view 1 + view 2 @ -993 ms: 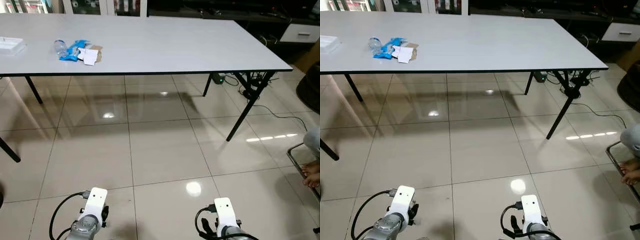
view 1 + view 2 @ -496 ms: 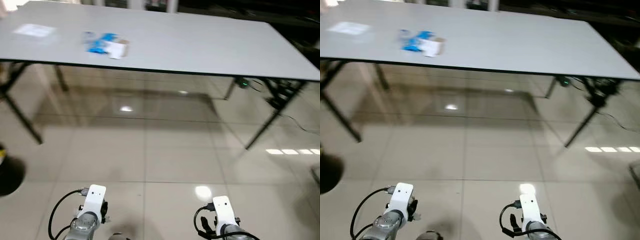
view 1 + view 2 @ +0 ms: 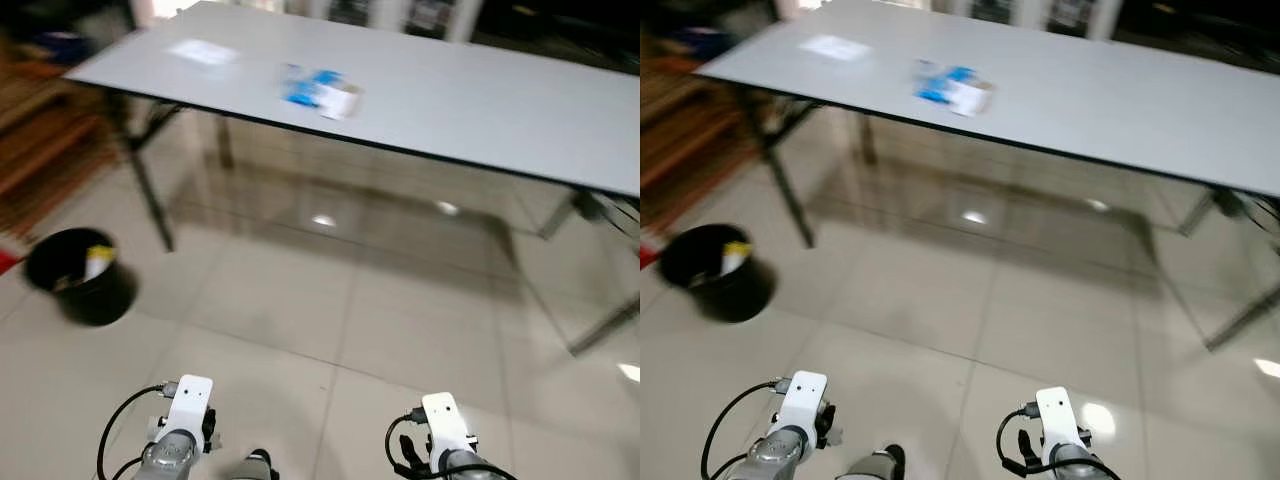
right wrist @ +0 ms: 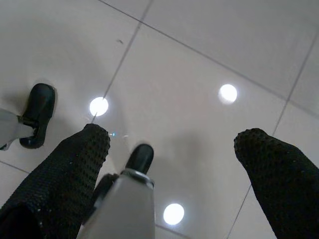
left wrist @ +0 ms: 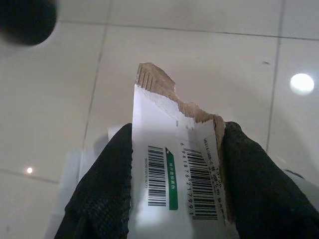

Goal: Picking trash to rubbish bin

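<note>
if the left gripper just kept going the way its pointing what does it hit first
Most likely the tiled floor. The left gripper points down at bare tile, shut on a torn cardboard piece with barcode labels. The black rubbish bin sits off to one side of that line. Depth is hard to judge.

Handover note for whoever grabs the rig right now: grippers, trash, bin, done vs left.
Left gripper: shut on a torn cardboard piece with barcode labels, held high over the floor tiles.
Right gripper: open, empty, pointing at the floor.
Bin: black, on the floor to the robot's left, beside the table leg; something light-coloured already lies inside.
Trash pile: blue and white pieces on the table, near its front edge. A flat white item lies further left on the table; too blurred to identify.
Done: one piece picked.
Left: drop it in the bin, then go back for the pile.
</note>
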